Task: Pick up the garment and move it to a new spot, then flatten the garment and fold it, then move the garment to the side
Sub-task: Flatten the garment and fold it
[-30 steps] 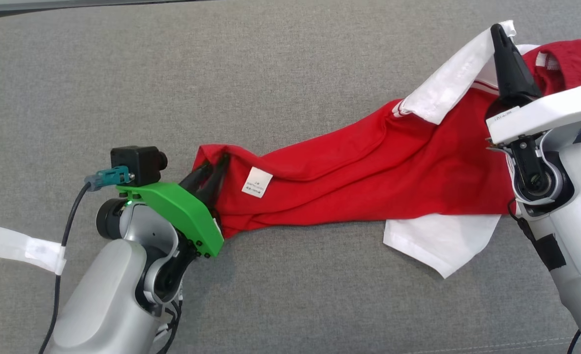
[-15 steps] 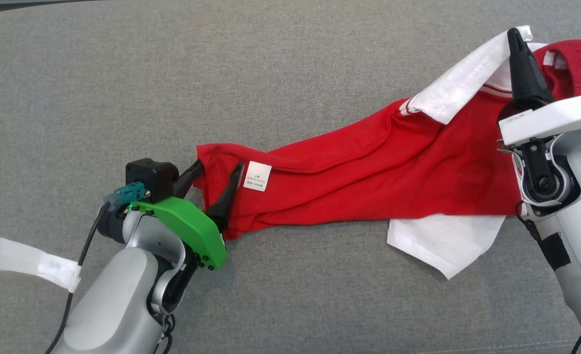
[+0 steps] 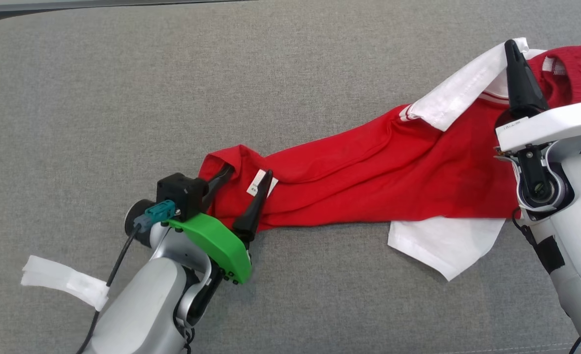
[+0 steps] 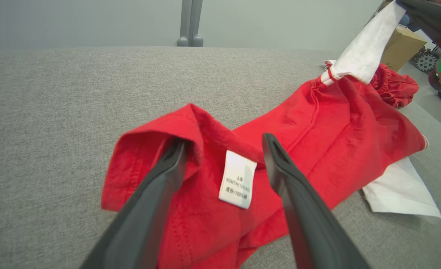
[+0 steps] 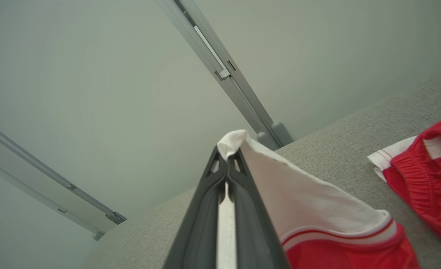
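Left gripper (image 3: 249, 170) apart astride the red garment (image 3: 369, 182) hem; right gripper (image 3: 510, 46) tight on its white sleeve (image 3: 457, 91)

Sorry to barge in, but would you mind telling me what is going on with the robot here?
The robot is handling a red shirt with white sleeves lying stretched across a grey fabric surface. Its right gripper has jaws shut on the edge of a white sleeve, holding it raised. Its left gripper is at the hem end, jaws open either side of the white care label, gripping nothing. The shirt is rumpled, not yet flat or folded.
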Robot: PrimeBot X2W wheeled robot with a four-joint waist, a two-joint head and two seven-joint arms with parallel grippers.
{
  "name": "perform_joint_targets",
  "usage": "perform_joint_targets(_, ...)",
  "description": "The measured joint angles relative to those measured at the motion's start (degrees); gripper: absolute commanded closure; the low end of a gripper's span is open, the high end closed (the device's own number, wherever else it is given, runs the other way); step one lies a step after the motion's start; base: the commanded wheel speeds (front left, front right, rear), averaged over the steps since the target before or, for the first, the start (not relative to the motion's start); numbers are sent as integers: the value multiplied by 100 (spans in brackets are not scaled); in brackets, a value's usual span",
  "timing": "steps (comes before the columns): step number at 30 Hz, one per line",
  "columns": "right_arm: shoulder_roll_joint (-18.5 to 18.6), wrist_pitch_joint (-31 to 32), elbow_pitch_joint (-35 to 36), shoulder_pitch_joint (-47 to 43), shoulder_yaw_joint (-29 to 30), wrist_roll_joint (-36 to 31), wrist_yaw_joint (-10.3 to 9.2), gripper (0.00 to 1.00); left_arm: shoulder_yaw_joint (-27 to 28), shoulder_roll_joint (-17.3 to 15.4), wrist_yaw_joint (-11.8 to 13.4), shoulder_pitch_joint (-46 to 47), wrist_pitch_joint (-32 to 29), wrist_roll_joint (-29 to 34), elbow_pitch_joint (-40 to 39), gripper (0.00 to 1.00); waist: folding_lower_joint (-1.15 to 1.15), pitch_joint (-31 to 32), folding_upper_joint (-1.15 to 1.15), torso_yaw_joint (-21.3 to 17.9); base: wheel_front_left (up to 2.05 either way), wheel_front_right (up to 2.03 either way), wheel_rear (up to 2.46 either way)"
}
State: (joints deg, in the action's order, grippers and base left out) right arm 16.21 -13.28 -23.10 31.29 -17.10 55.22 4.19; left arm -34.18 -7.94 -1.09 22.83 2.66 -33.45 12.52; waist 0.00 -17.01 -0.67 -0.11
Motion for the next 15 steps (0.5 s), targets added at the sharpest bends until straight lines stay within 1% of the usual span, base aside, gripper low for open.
perform_joint_targets(4,-25,-36,-78,0,-2,0,38,100,-144,97,-90,1,49,29,-2,0,0,37,0,7,0,0,0)
perform_joint_targets(7,-46,-37,-125,1,-5,0,57,100,-209,178,-92,1,77,33,10,0,0,61,0,3,0,0,0)
perform_joint_targets(11,-77,-38,-163,1,-8,-1,84,100,-216,126,-80,1,99,194,190,0,0,77,0,-13,0,0,0)
perform_joint_targets(15,-108,-38,-225,2,-9,-2,105,100,-223,91,-12,-2,154,305,258,0,0,81,0,-27,0,0,0)
